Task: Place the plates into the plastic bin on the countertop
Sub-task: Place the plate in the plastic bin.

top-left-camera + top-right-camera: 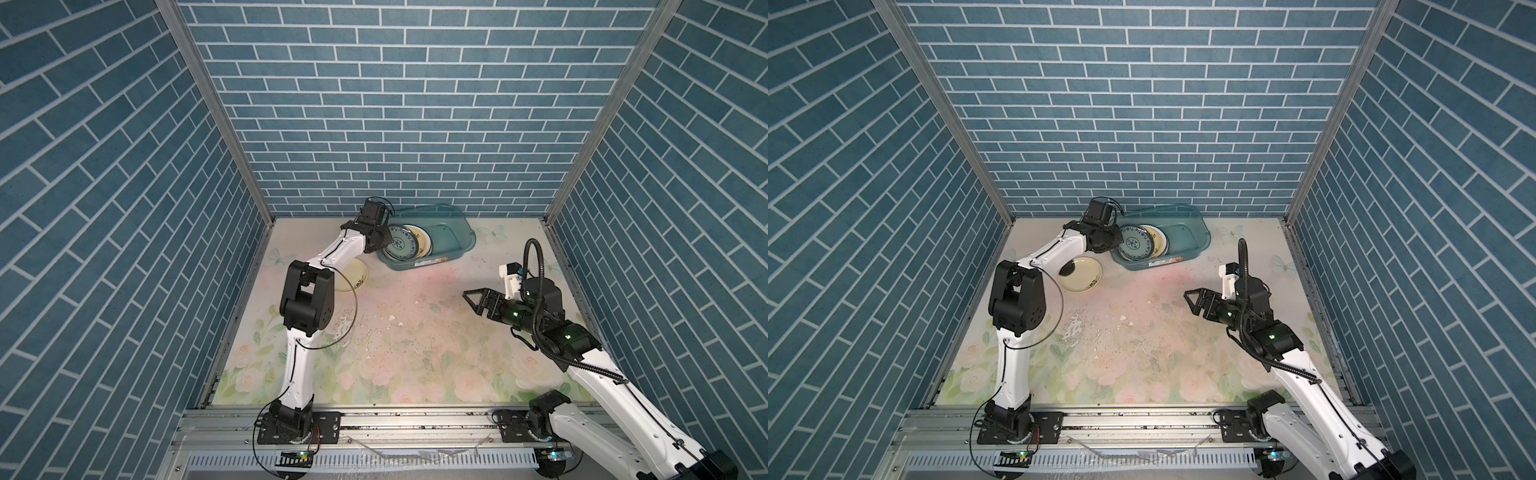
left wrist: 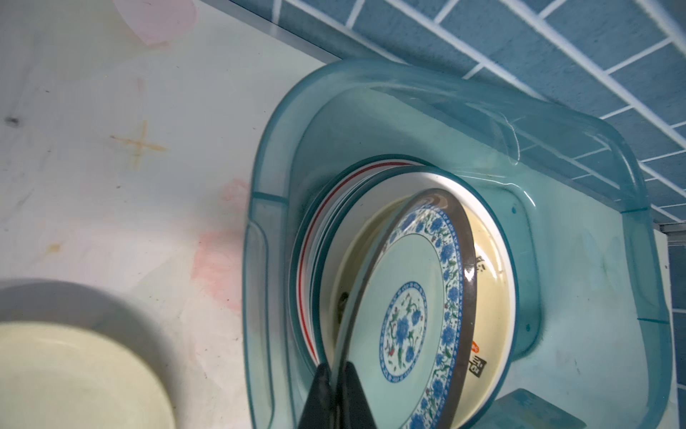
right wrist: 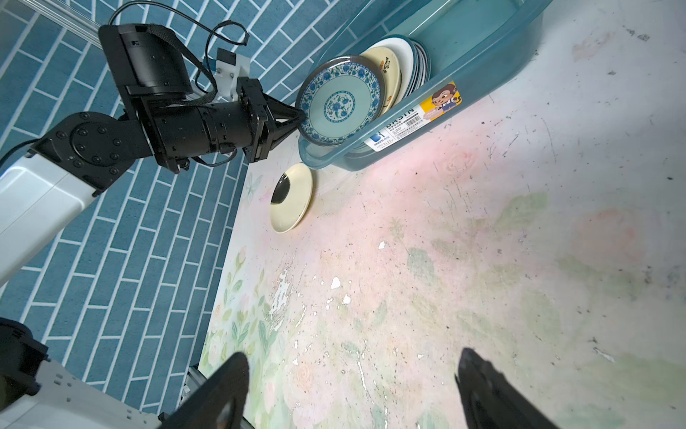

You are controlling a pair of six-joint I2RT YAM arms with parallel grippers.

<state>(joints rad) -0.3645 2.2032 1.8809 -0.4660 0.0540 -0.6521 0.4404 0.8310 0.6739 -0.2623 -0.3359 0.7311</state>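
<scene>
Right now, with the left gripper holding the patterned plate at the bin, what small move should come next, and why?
Probably open the left gripper: its shut jaws pinch the rim of the teal plate, which already seems to lean on the stacked plates inside the plastic bin.

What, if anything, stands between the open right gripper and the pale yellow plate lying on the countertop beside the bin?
Nothing visible on the surface: only bare countertop lies between the right gripper and the pale yellow plate. The left arm, holding the teal plate at the bin, passes above the yellow plate's edge.
</scene>
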